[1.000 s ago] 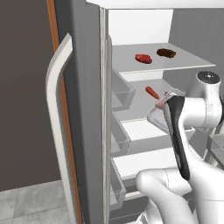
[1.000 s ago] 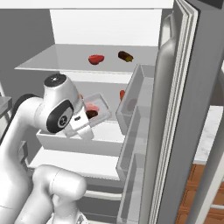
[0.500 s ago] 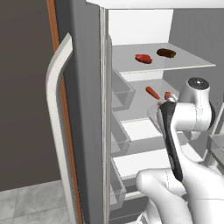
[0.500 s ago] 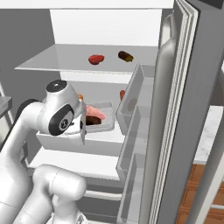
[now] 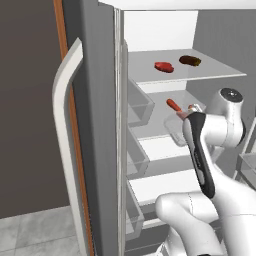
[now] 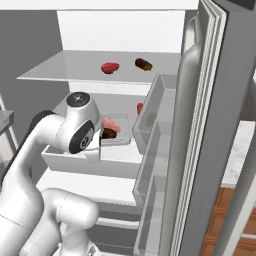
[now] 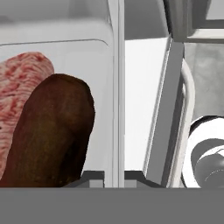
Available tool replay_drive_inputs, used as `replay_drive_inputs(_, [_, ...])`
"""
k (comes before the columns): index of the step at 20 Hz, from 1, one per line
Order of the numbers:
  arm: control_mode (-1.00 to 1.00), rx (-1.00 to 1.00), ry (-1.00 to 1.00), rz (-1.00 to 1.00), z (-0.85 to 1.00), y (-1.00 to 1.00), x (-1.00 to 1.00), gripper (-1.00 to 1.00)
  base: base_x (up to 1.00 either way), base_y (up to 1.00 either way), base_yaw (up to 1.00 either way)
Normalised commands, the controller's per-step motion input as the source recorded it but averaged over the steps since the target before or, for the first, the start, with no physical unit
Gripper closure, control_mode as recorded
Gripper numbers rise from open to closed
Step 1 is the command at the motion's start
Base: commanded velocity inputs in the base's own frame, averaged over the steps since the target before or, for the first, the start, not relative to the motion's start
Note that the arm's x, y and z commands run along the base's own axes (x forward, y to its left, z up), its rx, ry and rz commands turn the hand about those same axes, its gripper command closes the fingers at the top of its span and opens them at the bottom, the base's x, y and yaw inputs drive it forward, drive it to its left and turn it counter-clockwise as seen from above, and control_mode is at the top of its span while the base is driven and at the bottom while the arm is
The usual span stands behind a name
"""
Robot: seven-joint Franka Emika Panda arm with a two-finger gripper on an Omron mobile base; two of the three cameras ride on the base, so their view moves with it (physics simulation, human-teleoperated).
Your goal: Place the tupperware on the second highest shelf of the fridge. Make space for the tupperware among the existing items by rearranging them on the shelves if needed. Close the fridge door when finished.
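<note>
My gripper is shut on the rim wall of the tupperware, a translucent-white tray with a pink piece and a dark brown piece inside. The tupperware hangs level just over the front of the second highest shelf of the open fridge; my own arm partly hides the tray. An orange-red lump lies further back on that shelf. On the top shelf rest a red lump and a dark brown lump.
Grey door bins on the open right door stand close to the tray's right side. Left door bins line the other side. The left door's pale curved handle is near the camera. Lower shelves lie below.
The arm has shifted the tupperware only a little, still over the front part of the shelf. The lumps on the shelves stayed put.
</note>
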Motion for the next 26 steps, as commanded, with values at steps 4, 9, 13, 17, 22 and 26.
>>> replay_drive_inputs(4, [-1.00, 0.00, -0.08, 0.07, -0.18, 0.24, 0.43, 1.00, 0.00, 0.00, 0.00])
replay_drive_inputs(9, [-1.00, 0.00, -0.02, 0.05, -0.12, 0.26, 0.50, 1.00, 0.00, 0.00, 0.00])
replay_drive_inputs(13, [-1.00, 0.00, -0.02, 0.04, -0.13, 0.26, 0.47, 1.00, 0.00, 0.00, 0.00])
replay_drive_inputs(17, [-1.00, 0.01, -0.12, 0.01, -0.06, 0.02, 0.37, 1.00, 0.00, 0.00, 0.00])
replay_drive_inputs(22, [-1.00, 0.01, -0.10, 0.00, 0.00, 0.00, 0.40, 1.00, 0.00, 0.00, 0.00])
replay_drive_inputs(26, [-1.00, 0.01, -0.05, 0.00, -0.03, 0.00, 0.43, 1.00, 0.00, 0.00, 0.00])
